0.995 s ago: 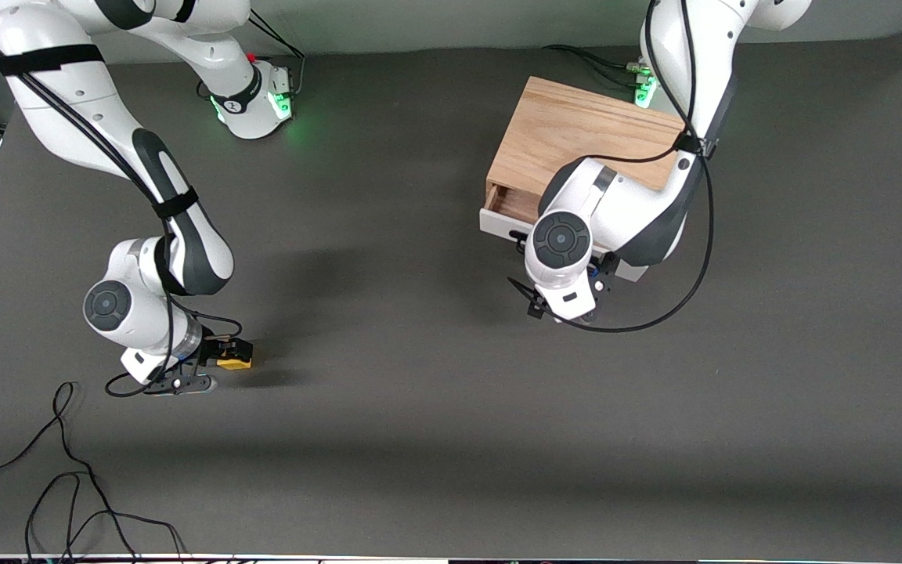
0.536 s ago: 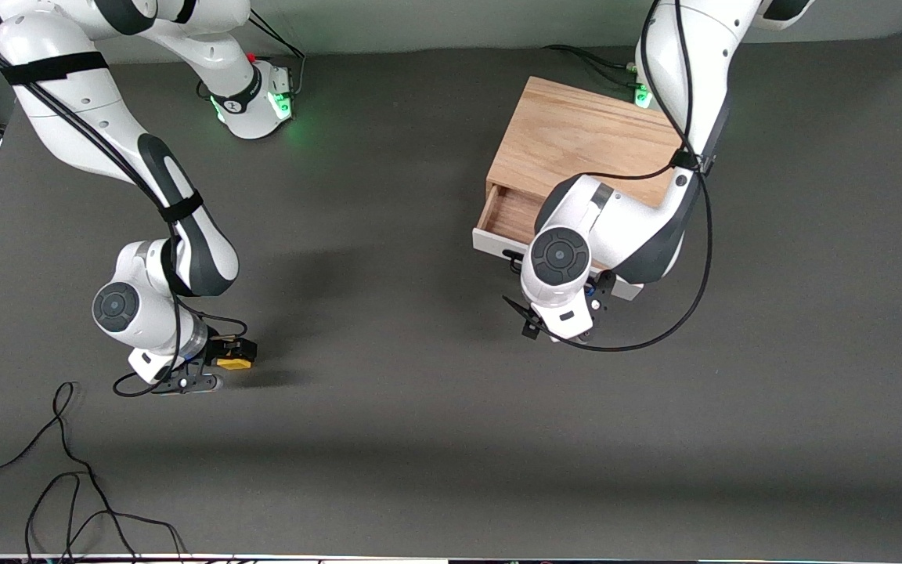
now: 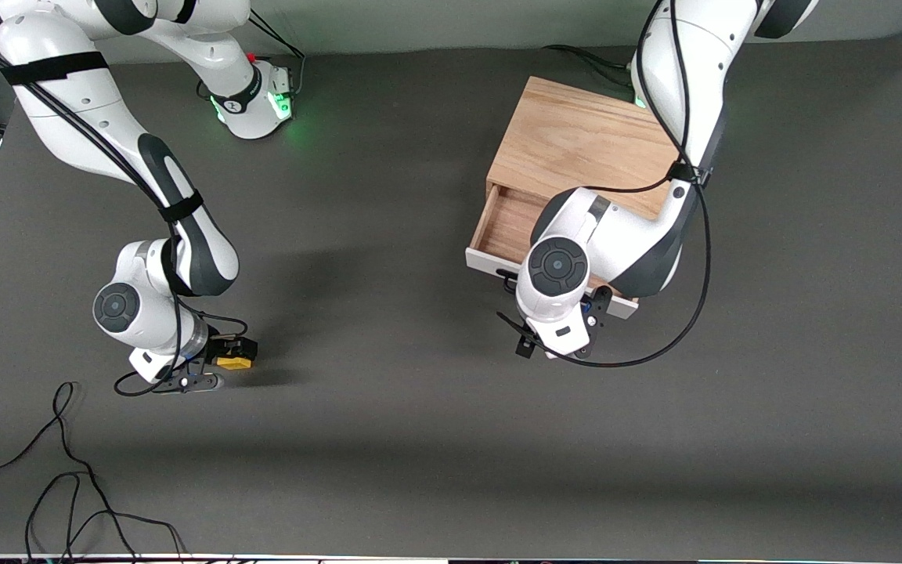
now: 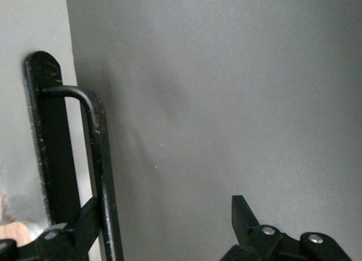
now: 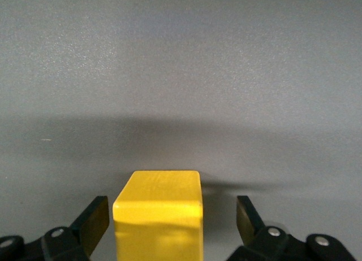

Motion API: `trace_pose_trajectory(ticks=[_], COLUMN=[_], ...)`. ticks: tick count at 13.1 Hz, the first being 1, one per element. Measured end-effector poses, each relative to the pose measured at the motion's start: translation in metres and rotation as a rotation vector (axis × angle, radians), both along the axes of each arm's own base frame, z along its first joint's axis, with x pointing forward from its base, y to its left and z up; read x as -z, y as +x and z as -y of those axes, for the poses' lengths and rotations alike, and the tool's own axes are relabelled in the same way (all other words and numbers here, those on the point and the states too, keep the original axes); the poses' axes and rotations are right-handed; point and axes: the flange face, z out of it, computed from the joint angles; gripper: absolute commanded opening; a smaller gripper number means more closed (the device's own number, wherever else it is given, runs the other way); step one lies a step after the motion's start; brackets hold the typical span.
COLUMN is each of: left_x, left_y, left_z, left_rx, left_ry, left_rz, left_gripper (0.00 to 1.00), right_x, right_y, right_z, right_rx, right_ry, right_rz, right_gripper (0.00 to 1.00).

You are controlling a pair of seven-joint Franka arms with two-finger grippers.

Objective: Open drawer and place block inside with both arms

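The light oak cabinet (image 3: 576, 149) stands toward the left arm's end of the table. Its white-fronted drawer (image 3: 490, 262) is pulled partly out and shows a bare wood floor. My left gripper (image 3: 586, 313) (image 4: 167, 207) is open at the drawer front. One of its fingers (image 4: 85, 221) is tucked between the black bar handle (image 4: 100, 176) and the white front. The yellow block (image 3: 233, 362) (image 5: 158, 210) rests on the table toward the right arm's end. My right gripper (image 3: 216, 363) (image 5: 171, 207) is open around it, with a gap at each side.
Loose black cables (image 3: 67, 470) lie on the dark mat in the corner nearest the front camera, at the right arm's end. The left arm's cable (image 3: 654, 345) loops low beside the drawer front.
The drawer has slid farther out of the cabinet toward the front camera, and my left hand has moved with it. My right gripper has stayed around the block.
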Motion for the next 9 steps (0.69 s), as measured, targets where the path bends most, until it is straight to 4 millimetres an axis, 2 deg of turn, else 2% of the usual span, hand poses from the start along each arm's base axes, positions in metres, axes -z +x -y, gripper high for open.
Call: trace_pose_trajectory(ticks=[4, 5, 6, 8, 9], left_x=[-0.012, -0.015, -0.017, -0.023, -0.032], left_y=[0.011, 0.016, 0.019, 0.024, 0.029], left_z=[0.001, 0.003, 0.004, 0.006, 0.007], left_rx=[-0.003, 0.000, 0.003, 0.010, 0.010], left_ry=[-0.015, -0.018, -0.022, -0.032, -0.037], left_rz=[0.041, 0.062, 0.082, 0.120, 0.142], left_gripper=[1.00, 1.00, 1.00, 1.00, 1.00], right_x=[0.000, 0.000, 0.000, 0.000, 0.000], right_y=[0.000, 0.000, 0.000, 0.000, 0.000], right_z=[-0.001, -0.001, -0.001, -0.001, -0.001], right_rx=[-0.001, -0.001, -0.001, -0.002, -0.002], right_ry=[0.001, 0.001, 0.001, 0.001, 0.001], right_rz=[0.000, 0.000, 0.000, 0.000, 0.001], right_gripper=[0.94, 0.90, 0.82, 0.60, 0.52])
